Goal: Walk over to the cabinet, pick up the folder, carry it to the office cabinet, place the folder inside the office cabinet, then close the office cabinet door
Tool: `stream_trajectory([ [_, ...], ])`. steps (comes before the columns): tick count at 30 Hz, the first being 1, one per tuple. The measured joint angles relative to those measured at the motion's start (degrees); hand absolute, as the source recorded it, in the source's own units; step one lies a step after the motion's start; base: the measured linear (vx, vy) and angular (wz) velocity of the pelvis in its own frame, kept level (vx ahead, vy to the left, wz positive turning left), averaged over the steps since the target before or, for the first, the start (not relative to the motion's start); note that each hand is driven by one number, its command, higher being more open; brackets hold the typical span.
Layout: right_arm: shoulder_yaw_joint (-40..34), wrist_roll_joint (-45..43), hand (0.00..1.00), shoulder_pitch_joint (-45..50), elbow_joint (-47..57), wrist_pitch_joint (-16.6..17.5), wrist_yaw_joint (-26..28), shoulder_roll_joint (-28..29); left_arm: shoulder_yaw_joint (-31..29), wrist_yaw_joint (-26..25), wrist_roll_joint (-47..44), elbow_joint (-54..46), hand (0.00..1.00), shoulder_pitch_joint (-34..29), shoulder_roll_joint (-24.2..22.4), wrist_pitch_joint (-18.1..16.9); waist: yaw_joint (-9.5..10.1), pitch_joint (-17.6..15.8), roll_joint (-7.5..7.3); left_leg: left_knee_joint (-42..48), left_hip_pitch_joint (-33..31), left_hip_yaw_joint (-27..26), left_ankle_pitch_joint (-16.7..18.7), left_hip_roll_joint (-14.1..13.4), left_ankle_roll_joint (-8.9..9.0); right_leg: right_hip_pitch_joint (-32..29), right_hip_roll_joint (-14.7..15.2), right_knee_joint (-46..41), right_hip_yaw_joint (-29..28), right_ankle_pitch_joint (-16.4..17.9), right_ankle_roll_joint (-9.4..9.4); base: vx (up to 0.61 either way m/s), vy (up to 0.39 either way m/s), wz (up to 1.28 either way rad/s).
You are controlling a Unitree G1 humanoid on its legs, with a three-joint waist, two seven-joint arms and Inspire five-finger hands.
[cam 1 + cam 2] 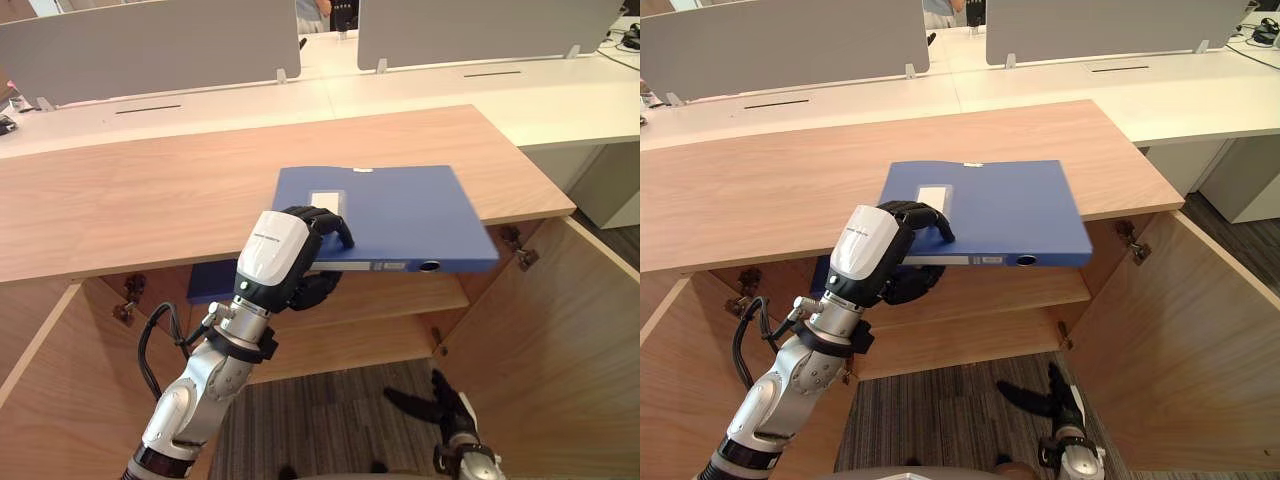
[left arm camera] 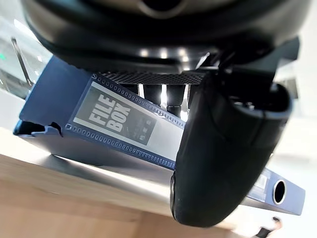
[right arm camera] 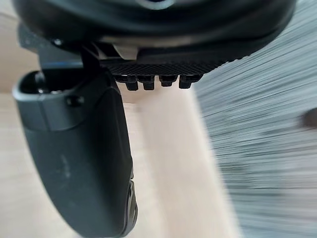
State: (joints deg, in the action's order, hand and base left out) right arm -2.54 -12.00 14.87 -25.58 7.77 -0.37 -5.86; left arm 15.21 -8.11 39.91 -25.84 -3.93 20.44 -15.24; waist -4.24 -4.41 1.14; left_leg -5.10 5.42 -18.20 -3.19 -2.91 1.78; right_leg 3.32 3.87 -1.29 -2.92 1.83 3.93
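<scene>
A blue folder (image 1: 400,215) lies flat, its far part over the wooden cabinet top (image 1: 150,190) and its spine edge jutting past the front. My left hand (image 1: 285,255) is shut on the folder's near left corner, fingers curled over the cover and thumb (image 2: 223,158) underneath. The left wrist view shows the folder's labelled spine (image 2: 119,119) right against the palm. My right hand (image 1: 448,408) hangs low over the carpet in front of the cabinet, fingers straight and holding nothing; in its wrist view the thumb (image 3: 84,153) lies over wood.
Both cabinet doors stand open: the right door (image 1: 560,330) and the left door (image 1: 60,400). A shelf (image 1: 390,295) runs inside, with a blue shape (image 1: 212,282) at its left. White desks with grey dividers (image 1: 150,45) stand behind.
</scene>
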Motion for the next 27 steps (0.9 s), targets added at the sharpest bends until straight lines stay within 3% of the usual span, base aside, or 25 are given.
stream_trajectory([
  [2, -0.45, -1.32, 1.0, 0.94, 6.46, 0.12, 0.5, 0.82, 0.0, 1.86, -4.18, -2.74, 0.0, -1.61, -0.86, -0.96, 0.01, -0.01, -0.02, -0.08, -0.01, -0.25, 0.14, -0.01, -0.27, -0.17, -0.05, 0.01, -0.34, -0.17, 0.06, -0.06, 0.002, -0.09],
  [8, -4.21, -6.09, 1.0, 5.87, 28.7, 0.49, 2.48, 2.94, -1.64, 6.75, -27.75, -8.33, 0.0, -8.24, -2.65, -2.22, 0.09, -0.11, -0.18, -0.08, 0.11, -1.36, 0.22, 0.03, -0.44, -0.59, -0.08, 0.08, -1.46, -0.58, 0.27, -0.03, 0.006, -0.1],
  [10, -6.92, -8.86, 1.0, 6.51, 35.92, 0.87, 2.64, 3.05, -4.45, 10.4, -42.61, -8.54, 0.0, -11.21, -3.15, -1.87, -0.2, -0.19, -0.31, 0.0, 0.22, -1.58, 0.24, 0.05, -0.47, -0.59, -0.08, 0.14, -1.67, -0.66, 0.29, -0.01, 0.002, -0.06],
  [15, -11.3, -13.84, 1.0, 7.15, 46.97, 2.29, 3.84, 1.82, -7.95, 16.72, -68.19, -9.05, 0.0, -16.76, -3.25, 1.87, -0.26, -0.24, -0.4, 0.01, 0.44, -1.79, 0.44, 0.07, -0.58, -0.5, -0.09, 0.18, -1.74, -0.66, 0.3, 0.0, 0.0, -0.01],
  [22, -11.57, -20.73, 1.0, 3.67, 51.18, 3.94, 7.91, -4.25, -7.37, 23.32, -87.39, -9.97, 0.0, -17.9, -0.58, 5.71, -0.09, -0.46, -0.97, 0.02, 0.7, -1.77, 0.47, 0.14, -0.63, -0.2, 0.0, 0.13, -1.7, -0.68, 0.34, 0.0, 0.0, 0.0],
  [27, -6.45, -24.27, 1.0, -3.71, 48.51, 5.43, 8.66, -15.39, -2.8, 26.32, -98.51, -9.68, 0.0, -17.81, 7.26, 8.42, -0.13, -0.44, -0.98, 0.01, 0.76, -1.5, 0.34, 0.29, -0.82, 0.23, 0.17, 0.07, -1.43, -0.76, 0.47, -0.01, -0.001, 0.02],
])
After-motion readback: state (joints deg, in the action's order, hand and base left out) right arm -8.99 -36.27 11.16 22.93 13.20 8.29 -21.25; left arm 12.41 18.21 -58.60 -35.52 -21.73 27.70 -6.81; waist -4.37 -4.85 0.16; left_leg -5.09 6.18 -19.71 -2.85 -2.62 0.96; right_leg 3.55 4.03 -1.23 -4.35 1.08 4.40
